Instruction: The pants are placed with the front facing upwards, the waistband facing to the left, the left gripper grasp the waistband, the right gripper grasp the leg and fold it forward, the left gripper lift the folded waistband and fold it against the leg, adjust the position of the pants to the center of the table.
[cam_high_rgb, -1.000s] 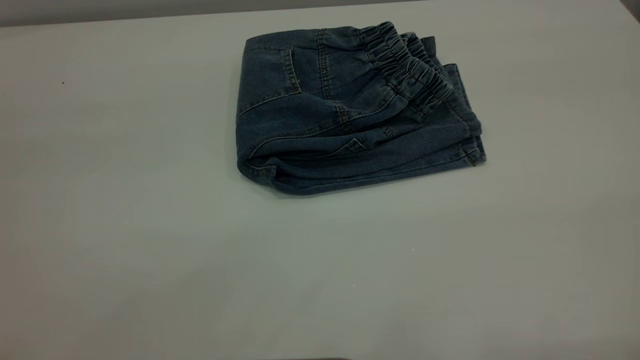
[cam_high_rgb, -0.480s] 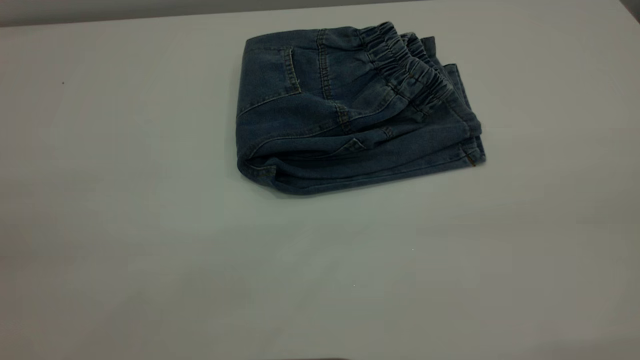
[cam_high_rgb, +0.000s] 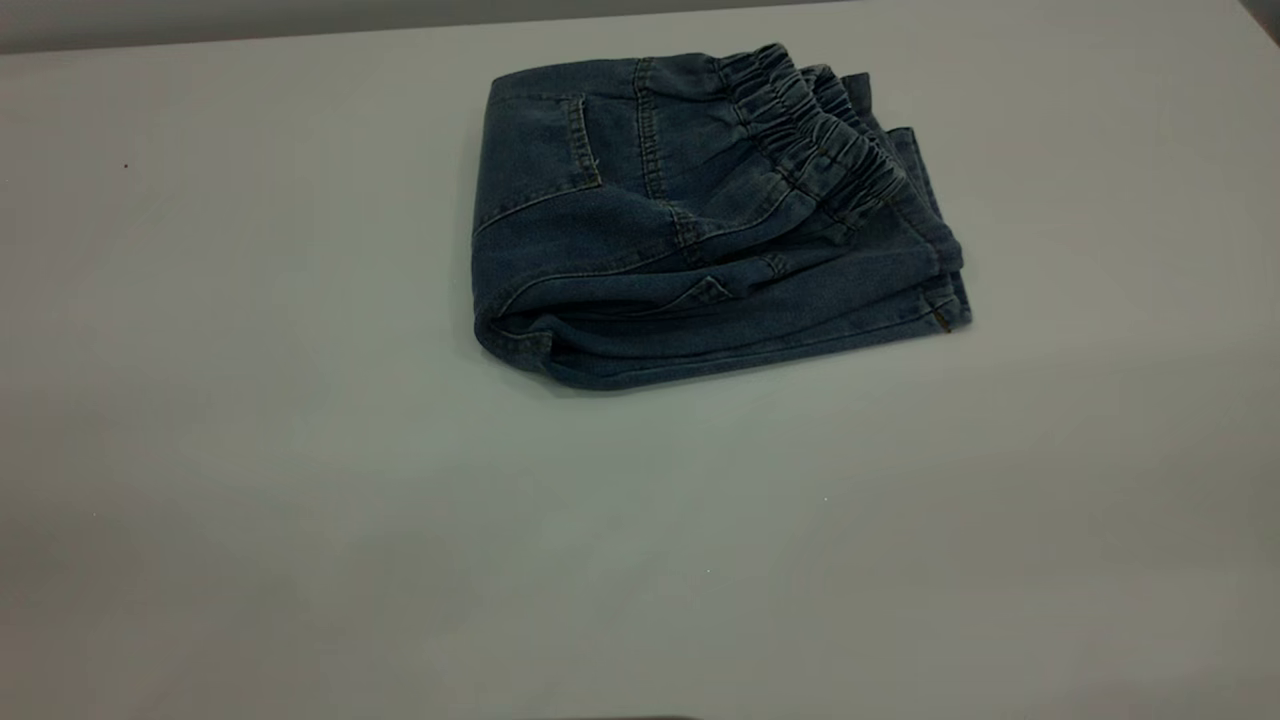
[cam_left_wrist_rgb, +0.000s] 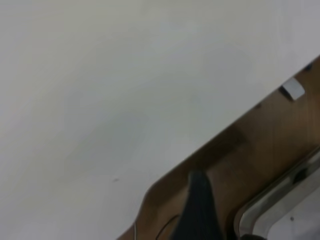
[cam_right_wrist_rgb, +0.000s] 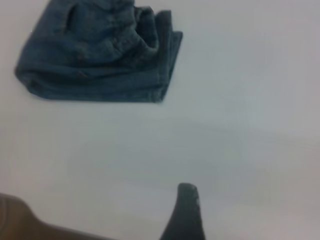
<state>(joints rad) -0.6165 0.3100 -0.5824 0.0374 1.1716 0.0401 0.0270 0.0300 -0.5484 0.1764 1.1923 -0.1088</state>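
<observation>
Exterior view: folded pants (cam_high_rgb: 710, 225), no arms.

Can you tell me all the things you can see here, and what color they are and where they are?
pants: one, blue denim, folded into a bundle, lying on the far middle of the table.
waistband: one, same blue, ruffled, on top of the bundle at its right side.
table: one, pale grey-white, under everything.
brown floor: one patch, past the table's edge in the left wrist view.
shiny metal frame: one, silver, on that floor.
left gripper: one, black, only a dark fingertip shows, over the table's edge, away from the pants.
right gripper: one, black, only a fingertip shows, above bare table, well clear of the pants.
</observation>
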